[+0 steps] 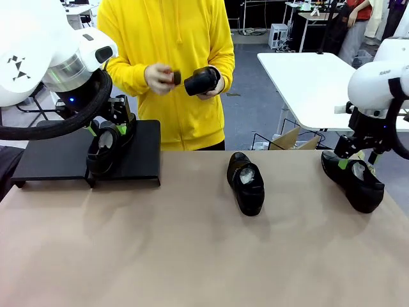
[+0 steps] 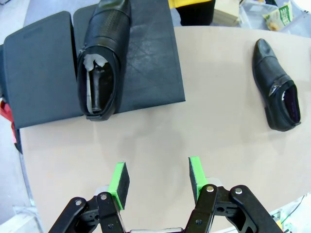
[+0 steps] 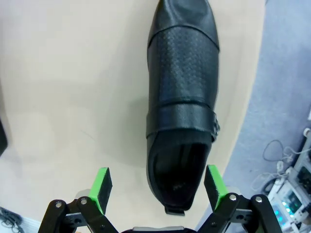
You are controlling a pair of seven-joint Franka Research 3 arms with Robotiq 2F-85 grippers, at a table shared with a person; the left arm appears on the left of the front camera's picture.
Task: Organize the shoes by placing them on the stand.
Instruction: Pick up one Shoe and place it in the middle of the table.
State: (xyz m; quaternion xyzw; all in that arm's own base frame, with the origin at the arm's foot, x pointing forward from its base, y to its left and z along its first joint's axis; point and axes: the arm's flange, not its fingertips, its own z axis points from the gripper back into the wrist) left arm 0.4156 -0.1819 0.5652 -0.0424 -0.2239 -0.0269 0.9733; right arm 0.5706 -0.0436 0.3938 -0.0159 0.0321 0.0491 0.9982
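One black shoe (image 1: 102, 151) (image 2: 101, 63) lies on the right panel of the black stand (image 1: 38, 160) (image 2: 39, 82). My left gripper (image 1: 110, 131) (image 2: 158, 182) hangs over it, open and holding nothing. A second shoe (image 1: 247, 182) (image 2: 277, 92) rests on the table's middle. At the right edge a third shoe (image 1: 354, 179) (image 3: 182, 87) lies with its heel between the spread fingers of my right gripper (image 1: 358, 163) (image 3: 159, 184), which is open. The person in yellow holds a fourth shoe (image 1: 201, 81) in one hand.
In the person's other hand is a small reddish-brown brush (image 1: 172, 78). The stand's left panel (image 2: 36, 58) is bare. A white table (image 1: 313, 77) and a cardboard box (image 1: 291, 137) stand behind the right side. The table's right edge runs close to the third shoe.
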